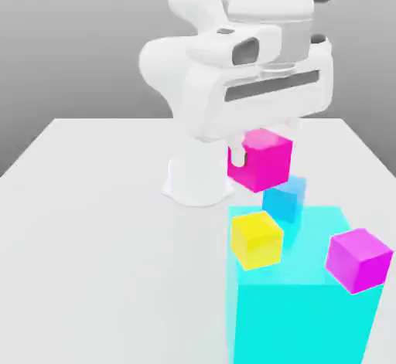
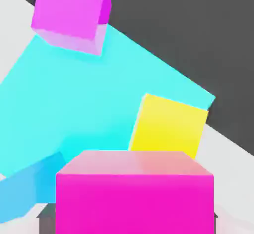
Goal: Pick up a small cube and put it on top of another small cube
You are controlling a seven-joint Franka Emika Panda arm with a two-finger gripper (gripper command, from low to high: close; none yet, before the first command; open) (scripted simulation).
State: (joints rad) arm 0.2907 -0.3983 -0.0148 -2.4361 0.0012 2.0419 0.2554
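Grey backdrop and a white tabletop [image 1: 93,223] frame the scene we see in the exterior view, with the arm's white body in the upper middle of the frame. Just below it, our claw [image 1: 261,140] is clenched on the small hot-pink cube [image 1: 261,160], which hangs clear of the tabletop at centre right. Lower right of the frame, we find the big cyan block [image 1: 309,308], carrying a yellow cube [image 1: 256,239], a violet-magenta cube [image 1: 357,259] and a small blue cube [image 1: 285,199] behind.
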